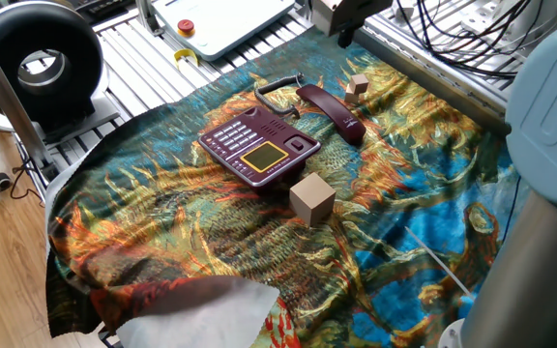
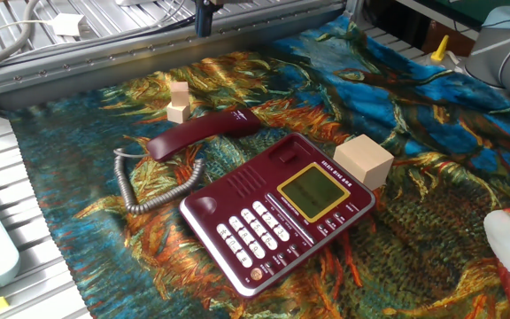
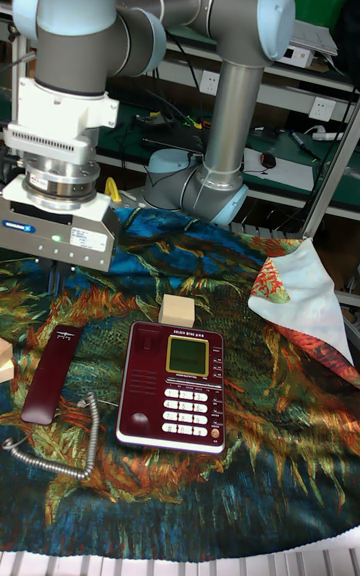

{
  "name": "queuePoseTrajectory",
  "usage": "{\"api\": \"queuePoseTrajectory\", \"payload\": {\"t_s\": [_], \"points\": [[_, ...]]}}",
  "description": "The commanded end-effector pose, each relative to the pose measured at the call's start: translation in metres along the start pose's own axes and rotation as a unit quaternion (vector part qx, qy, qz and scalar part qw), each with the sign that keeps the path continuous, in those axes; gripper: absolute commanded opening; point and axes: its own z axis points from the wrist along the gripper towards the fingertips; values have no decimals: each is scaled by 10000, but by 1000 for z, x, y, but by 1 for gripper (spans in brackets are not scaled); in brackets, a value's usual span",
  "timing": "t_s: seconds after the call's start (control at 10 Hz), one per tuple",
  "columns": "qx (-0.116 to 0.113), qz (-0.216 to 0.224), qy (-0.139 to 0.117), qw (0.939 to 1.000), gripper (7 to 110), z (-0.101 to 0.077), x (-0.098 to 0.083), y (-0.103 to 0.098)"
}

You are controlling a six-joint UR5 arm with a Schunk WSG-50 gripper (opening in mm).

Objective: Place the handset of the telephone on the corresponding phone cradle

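The maroon handset [image 1: 332, 111] [image 2: 204, 133] [image 3: 52, 371] lies flat on the patterned cloth beside the telephone [image 1: 259, 147] [image 2: 277, 208] [image 3: 172, 384]. A grey coiled cord [image 2: 162, 182] joins the two. The phone cradle [image 3: 140, 376] along the base's side holds nothing. My gripper [image 1: 346, 35] [image 2: 204, 23] [image 3: 78, 281] hangs well above the cloth, behind the handset's far end and touching nothing. Its fingers are nearly shut in the tall fixed view, with nothing between them. In both fixed views most of the gripper is cut off by the top edge.
A large tan wooden cube [image 1: 311, 198] [image 2: 363, 161] [image 3: 178, 311] stands close to the phone's display end. Two small stacked cubes [image 1: 357, 87] [image 2: 178, 102] sit just beyond the handset. A metal rail [image 2: 104, 71] borders the cloth's far side. A white cloth [image 3: 305, 301] lies at one corner.
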Motion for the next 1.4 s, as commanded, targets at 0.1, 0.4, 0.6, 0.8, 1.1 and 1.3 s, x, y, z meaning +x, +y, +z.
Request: {"api": "queuePoseTrajectory", "payload": {"t_s": [0.1, 0.4, 0.6, 0.8, 1.1, 1.3], "points": [[42, 176, -120, 9998, 7, 10, -4, 1], [100, 230, -144, 9996, 7, 16, 0, -1], [77, 232, -141, 9996, 7, 16, 0, 0], [101, 222, -136, 9996, 7, 16, 0, -1], [214, 129, 146, 9996, 7, 16, 14, -6], [233, 60, 393, 9989, 7, 15, 26, -7]]}}
